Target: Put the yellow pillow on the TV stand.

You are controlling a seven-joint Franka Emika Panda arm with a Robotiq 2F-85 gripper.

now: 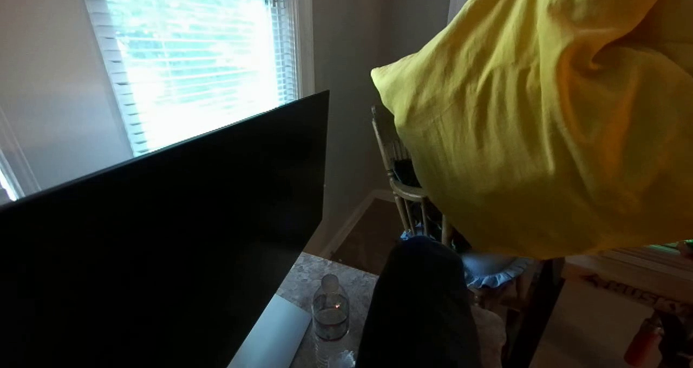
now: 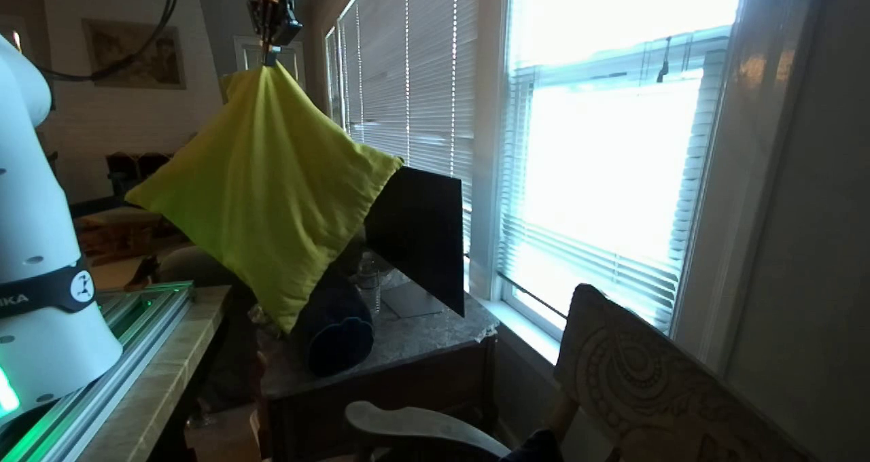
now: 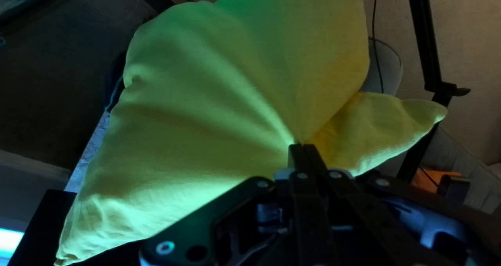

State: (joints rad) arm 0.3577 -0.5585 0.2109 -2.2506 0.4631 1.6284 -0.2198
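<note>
"Yellow cloth, drawn into folds: where's the pillow (image 2: 272,190)?"

"Hanging in mid-air by a pinched bit near its top, its bulk higher than the TV stand (image 2: 428,336) (whether straight above it, I can't tell)."

"And the arm (image 2: 30,204)?"

"White lower part upright in an exterior view, gripper (image 2: 269,57) pointing down, clamped on the pillow's fabric."
</note>
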